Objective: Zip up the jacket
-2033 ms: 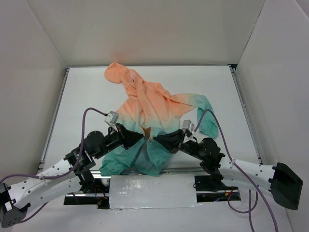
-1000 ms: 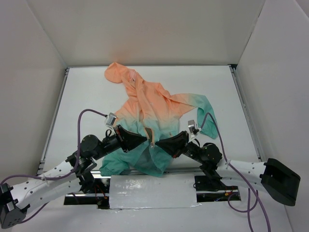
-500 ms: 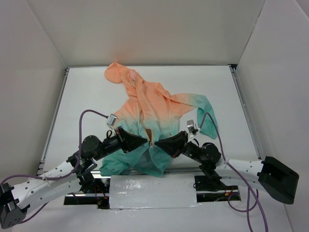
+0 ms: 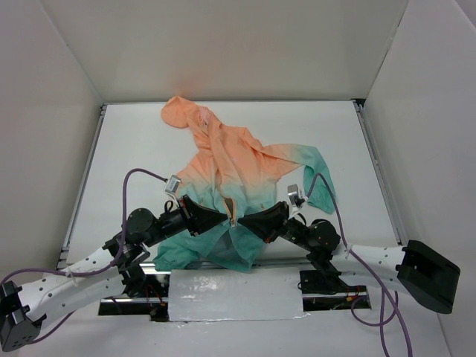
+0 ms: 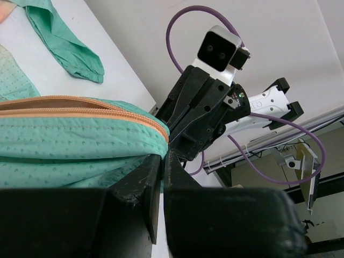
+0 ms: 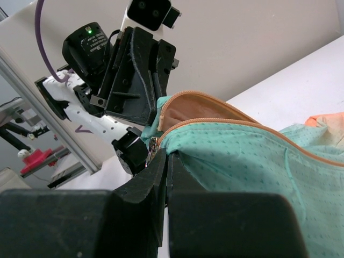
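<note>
The jacket (image 4: 230, 160) lies spread on the white table, its peach hood (image 4: 181, 113) at the far left and its teal hem toward the arms. My left gripper (image 4: 225, 216) and right gripper (image 4: 244, 218) meet tip to tip at the lower front opening. In the left wrist view, the left gripper (image 5: 162, 157) is shut on teal fabric (image 5: 64, 145) just under the orange zipper (image 5: 80, 102). From the right wrist camera, the right gripper (image 6: 166, 155) pinches the other teal edge (image 6: 242, 156), right beside the metal zipper slider (image 6: 152, 148).
A teal sleeve (image 4: 320, 186) trails off to the right of the arms. White walls enclose the table (image 4: 134, 149) on three sides, with rails (image 4: 88, 171) along its edges. A foil-covered plate (image 4: 234, 294) sits between the arm bases. Purple cables (image 4: 141, 171) loop above both wrists.
Since two seconds ago both grippers have shifted slightly toward the near edge, taking the jacket's front with them. Over the last half second nothing has moved.
</note>
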Robot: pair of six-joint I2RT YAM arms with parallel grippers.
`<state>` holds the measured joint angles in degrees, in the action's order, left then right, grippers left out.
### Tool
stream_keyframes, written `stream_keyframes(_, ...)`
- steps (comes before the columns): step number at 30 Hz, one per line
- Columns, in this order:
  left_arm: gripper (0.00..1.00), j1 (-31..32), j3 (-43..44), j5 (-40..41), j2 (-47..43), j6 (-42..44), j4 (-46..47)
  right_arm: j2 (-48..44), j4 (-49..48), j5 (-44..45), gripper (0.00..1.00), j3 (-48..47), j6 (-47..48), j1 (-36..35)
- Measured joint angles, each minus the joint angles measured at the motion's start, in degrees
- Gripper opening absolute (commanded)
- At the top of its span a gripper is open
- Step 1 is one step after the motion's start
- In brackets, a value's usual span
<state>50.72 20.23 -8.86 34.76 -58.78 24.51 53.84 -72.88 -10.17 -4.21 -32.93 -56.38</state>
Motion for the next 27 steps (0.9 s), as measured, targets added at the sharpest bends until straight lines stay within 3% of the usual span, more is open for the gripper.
stream_keyframes(27,0.0,0.0,0.0,-0.04,-0.94,0.02,-0.44,0.61,-0.02,-0.02,0.0,-0.42,0.02,0.07)
